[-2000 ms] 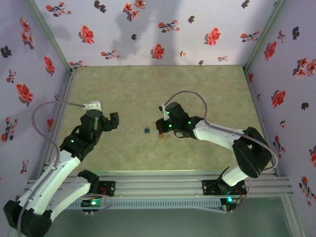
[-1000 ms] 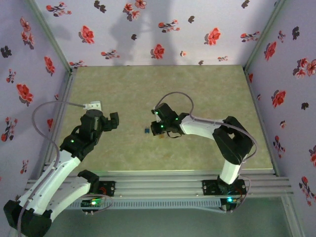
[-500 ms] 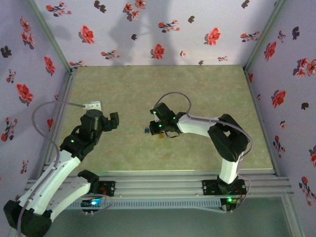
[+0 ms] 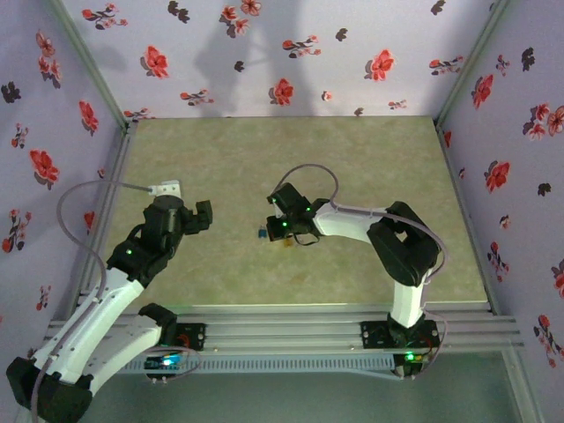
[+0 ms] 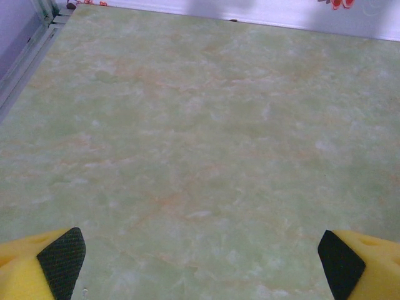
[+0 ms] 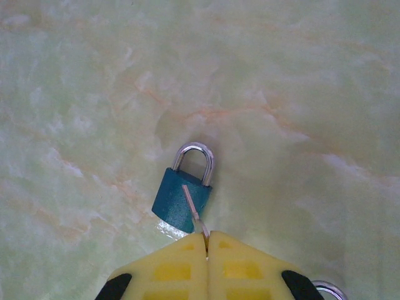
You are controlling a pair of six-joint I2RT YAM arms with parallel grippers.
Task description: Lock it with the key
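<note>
Since two seconds back the right gripper (image 6: 207, 236) has come down and now, clenched on a thin silver key (image 6: 193, 208), holds its tip over the small blue padlock (image 6: 181, 201) lying flat on the green marbled tabletop (image 6: 312, 94), so insertion looks next; the left gripper (image 4: 204, 216) gapes idle.

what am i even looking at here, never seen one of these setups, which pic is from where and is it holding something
These are two robot arms bolted to a table, inside flowered walls. One picture looks down from above; the other two come from a camera on each wrist. The left arm has its jaws wide open, holding nothing. The right arm has its yellow jaws shut on a thin key, whose blade lies across a small teal padlock on the table.
</note>
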